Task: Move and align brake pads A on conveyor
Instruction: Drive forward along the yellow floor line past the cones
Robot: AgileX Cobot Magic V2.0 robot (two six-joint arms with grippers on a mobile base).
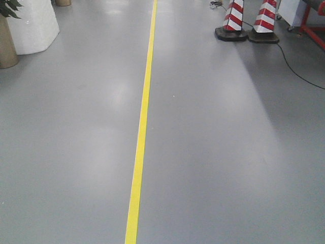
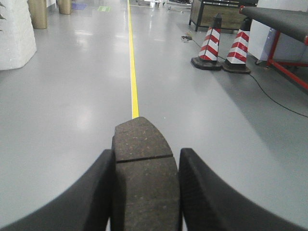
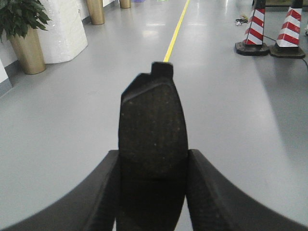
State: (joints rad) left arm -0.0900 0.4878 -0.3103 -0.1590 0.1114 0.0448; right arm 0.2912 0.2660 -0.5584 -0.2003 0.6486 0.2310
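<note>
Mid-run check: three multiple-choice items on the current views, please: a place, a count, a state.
1. In the front view, relative to the yellow floor line, the traffic cones stand:
A. to its left
B. on it
C. to its right

2. Cones in view:
A. two
B. one
C. four

3. The left gripper is:
A. open, empty
B. shut on a brake pad
C. out of view

Key:
1 C, the cones sit upper right of the line.
2 A, a pair shows.
3 B, the pad sits clamped in it.
</note>
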